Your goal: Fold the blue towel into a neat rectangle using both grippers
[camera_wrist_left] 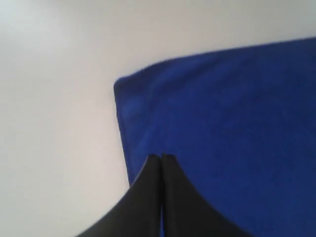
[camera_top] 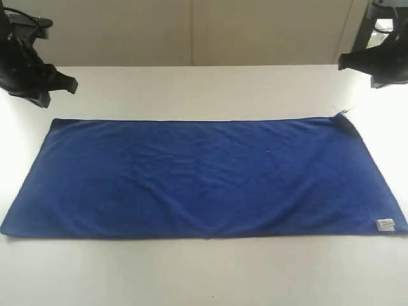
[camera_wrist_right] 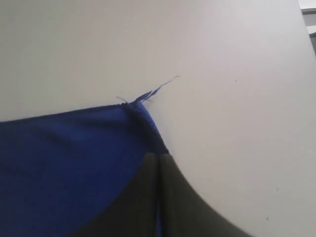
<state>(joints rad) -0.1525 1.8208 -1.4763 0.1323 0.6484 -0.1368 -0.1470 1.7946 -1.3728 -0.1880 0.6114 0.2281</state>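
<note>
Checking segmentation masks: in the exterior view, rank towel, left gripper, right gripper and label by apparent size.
1. towel
2. left gripper and right gripper: look alike, both cropped, so unranked
3. label

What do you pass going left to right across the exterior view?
left pincer → blue towel, spread flat across the middle → right pincer. The white label is left out: it falls in the same stretch as the right pincer, so its place in the order is unclear.
</note>
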